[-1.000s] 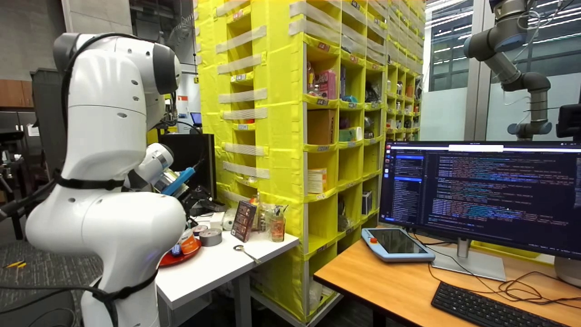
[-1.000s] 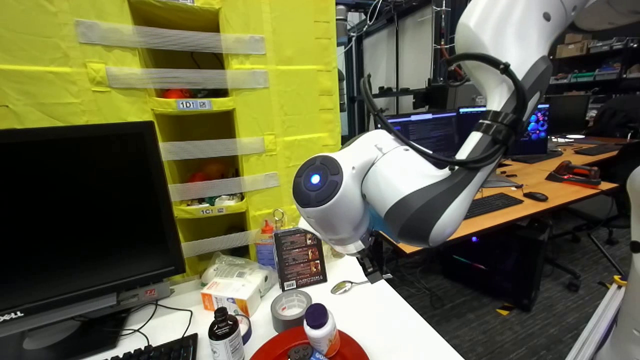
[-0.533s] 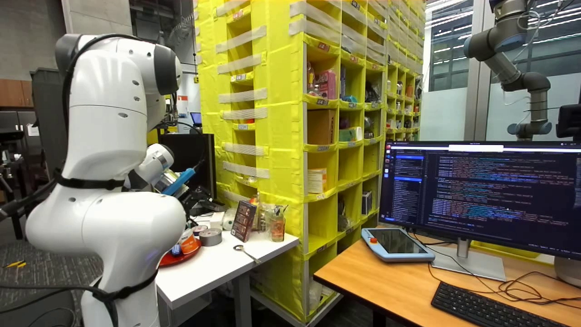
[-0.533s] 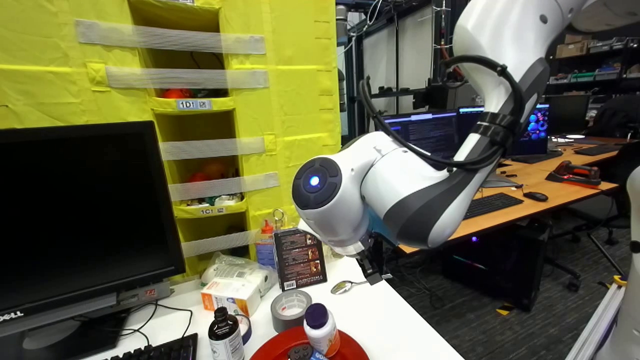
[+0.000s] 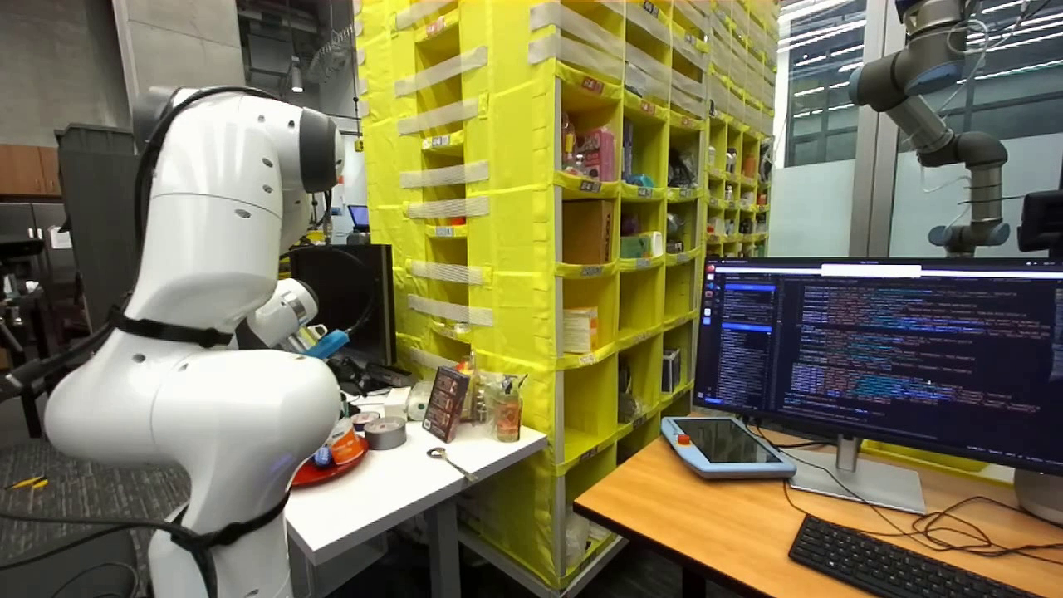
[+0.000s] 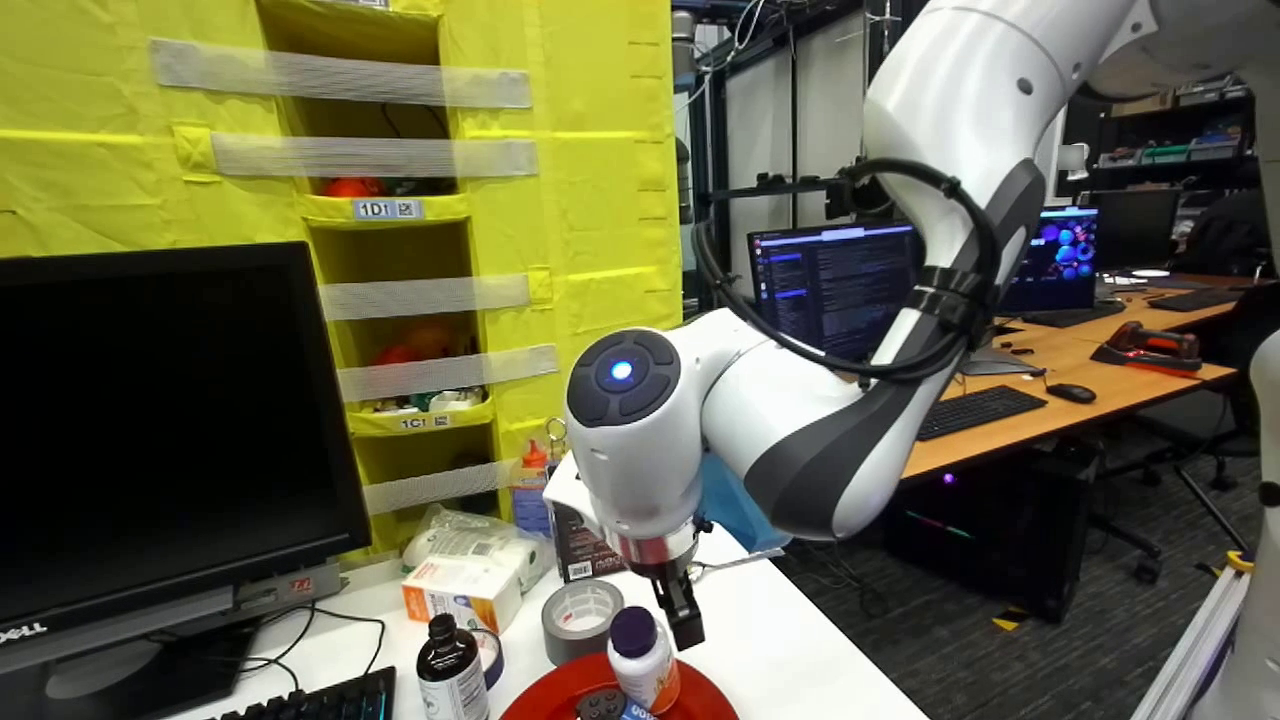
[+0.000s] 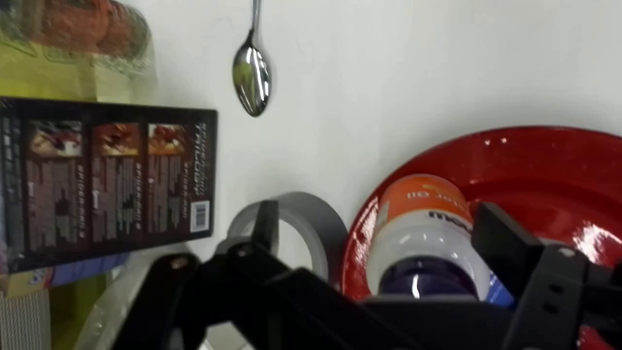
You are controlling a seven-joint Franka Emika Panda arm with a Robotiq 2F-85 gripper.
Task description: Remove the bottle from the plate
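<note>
One Dell monitor [image 6: 150, 430], its screen dark, stood farthest left in an exterior view, part of a black keyboard [image 6: 330, 700] low in front of it. Next came a black-capped dark brown bottle [image 6: 452, 670], upright on the white table [image 6: 790, 650]. Behind it were an orange-and-white carton [image 6: 460, 597] and a clear plastic bag [image 6: 435, 537] around something white, with an orange-nozzled squeeze bottle [image 6: 532, 503] farther back. A grey duct tape roll [image 6: 577, 630] followed, just beside the red plate [image 6: 545, 692]; past the roll, a dark "Spider-Man Trilogy" case [image 6: 582, 545] was partly covered by the arm [image 6: 830, 440].

The purple-capped white bottle [image 6: 642, 670] was on the red plate, near its rim, cap uppermost. Beside it lay a dark object with round knobs [image 6: 600, 704], only partly in view. Just to the right, the gripper [image 7: 381, 228] pointed down near the bottle's cap. In the wrist view its two fingers [image 7: 267, 223] stood wide apart and held nothing; the bottle showed between them, one finger overlapping its side, and whether that finger touched it could not be told.

Farther right, a lit monitor [image 6: 835, 285] filled with text rose above a wooden desk [image 6: 1080, 425], followed by a second keyboard [image 6: 985, 410], a mouse [image 6: 1072, 393] and a red-and-black device [image 6: 1148, 345].
</note>
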